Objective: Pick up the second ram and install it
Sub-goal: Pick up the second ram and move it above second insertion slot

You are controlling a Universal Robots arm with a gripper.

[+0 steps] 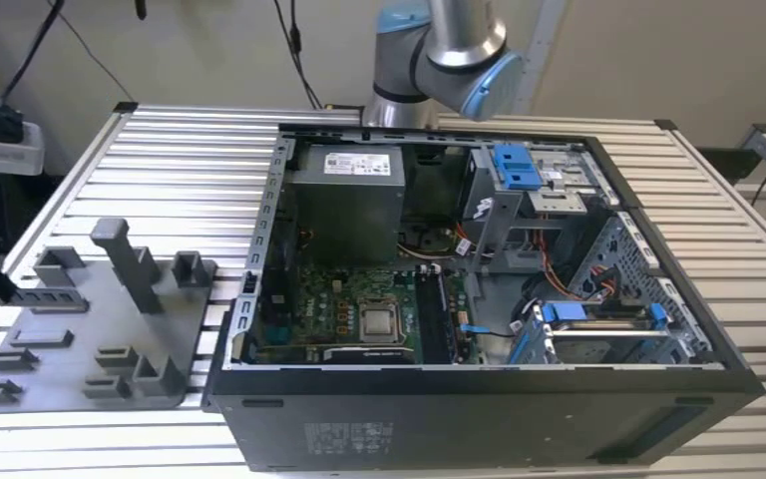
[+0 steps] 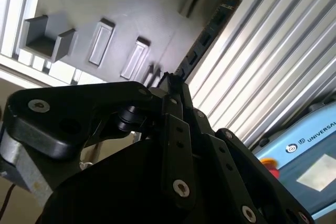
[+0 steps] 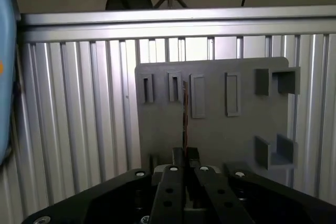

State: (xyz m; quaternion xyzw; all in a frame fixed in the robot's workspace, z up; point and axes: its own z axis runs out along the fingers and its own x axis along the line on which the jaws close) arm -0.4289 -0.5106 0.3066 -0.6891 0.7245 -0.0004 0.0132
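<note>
The ram (image 3: pixel 184 114) is pinched edge-on between the closed fingers of the gripper (image 3: pixel 185 153) and points away from them over the grey tray (image 3: pixel 210 135). In the second wrist view we see it as a thin dark strip running out past the fingertips. Its far end is clear of the tray. The tray lies at the exterior view's left on the table (image 1: pixel 184 170), right beside the open case (image 1: pixel 490 409). We judge the pick-up step to be in hand and the install not begun. Seating calls for squaring the stick's edge to a free slot on the board (image 1: pixel 343 299).
</note>
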